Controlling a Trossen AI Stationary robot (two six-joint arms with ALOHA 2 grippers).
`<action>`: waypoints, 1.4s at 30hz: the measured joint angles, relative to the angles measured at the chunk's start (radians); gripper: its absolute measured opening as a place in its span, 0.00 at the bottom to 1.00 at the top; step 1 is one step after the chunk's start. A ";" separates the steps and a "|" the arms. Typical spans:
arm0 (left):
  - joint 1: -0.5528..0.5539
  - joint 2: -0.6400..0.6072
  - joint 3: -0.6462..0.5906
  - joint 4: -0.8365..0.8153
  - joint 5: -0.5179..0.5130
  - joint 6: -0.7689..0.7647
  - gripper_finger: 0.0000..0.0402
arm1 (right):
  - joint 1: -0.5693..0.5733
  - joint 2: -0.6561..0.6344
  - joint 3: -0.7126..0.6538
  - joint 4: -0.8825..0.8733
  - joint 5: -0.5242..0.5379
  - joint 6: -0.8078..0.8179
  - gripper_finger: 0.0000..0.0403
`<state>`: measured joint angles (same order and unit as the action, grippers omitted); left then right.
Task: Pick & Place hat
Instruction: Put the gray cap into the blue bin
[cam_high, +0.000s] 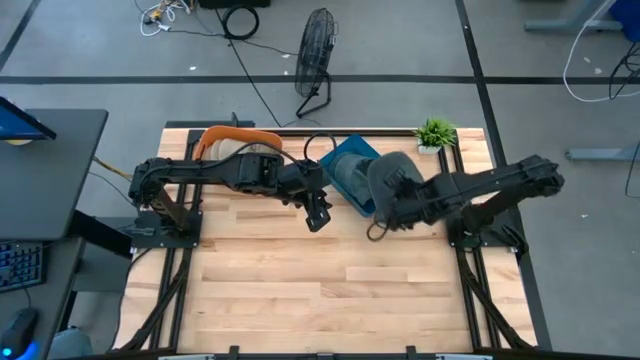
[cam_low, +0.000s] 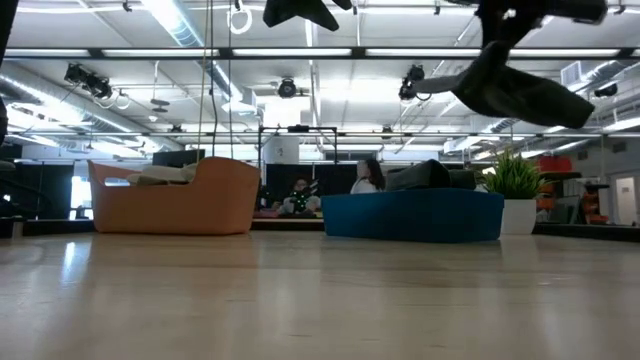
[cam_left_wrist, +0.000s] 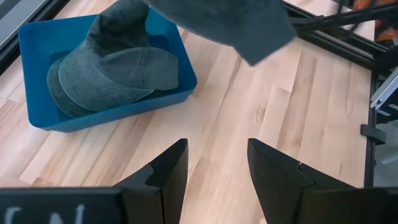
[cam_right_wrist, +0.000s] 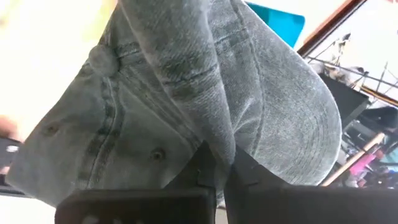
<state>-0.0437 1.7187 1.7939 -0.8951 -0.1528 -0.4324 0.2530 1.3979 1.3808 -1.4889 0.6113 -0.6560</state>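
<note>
A grey denim cap (cam_high: 388, 176) hangs from my right gripper (cam_right_wrist: 217, 163), which is shut on it above the table, just right of the blue bin (cam_high: 338, 160). In the low view the cap (cam_low: 522, 92) is high above the tabletop. The blue bin (cam_left_wrist: 37, 74) holds more grey caps (cam_left_wrist: 106, 71), lying in a pile on its floor. My left gripper (cam_left_wrist: 217, 152) is open and holds nothing. It hovers over bare wood at the bin's near side (cam_high: 318, 213). My right gripper pinches a raised fold of the cap's crown cloth (cam_right_wrist: 214, 134) between its two fingers, close to the brim's base. The cap is lifted clear of the table and hangs with its brim (cam_low: 555, 105) slanting downward.
An orange bin (cam_high: 236, 138) with cloth in it stands at the table's far left, and a small potted plant (cam_high: 436, 132) at the far right. The wooden tabletop (cam_high: 320, 290) stretches toward the near edge. A floor fan (cam_high: 316, 55) stands beyond the table.
</note>
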 joint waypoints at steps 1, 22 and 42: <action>0.000 0.000 0.000 0.000 0.000 0.000 0.42 | -0.022 0.000 0.000 0.013 0.001 -0.023 0.01; 0.000 0.000 0.000 0.006 0.000 -0.001 0.42 | -0.410 0.011 -0.213 0.590 -0.071 -0.763 0.00; 0.001 0.000 0.000 0.006 0.000 -0.001 0.42 | -0.447 0.009 -0.625 1.109 -0.180 -0.958 0.04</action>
<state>-0.0429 1.7187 1.7939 -0.8890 -0.1528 -0.4337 -0.1941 1.4071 0.7553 -0.3795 0.4315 -1.6138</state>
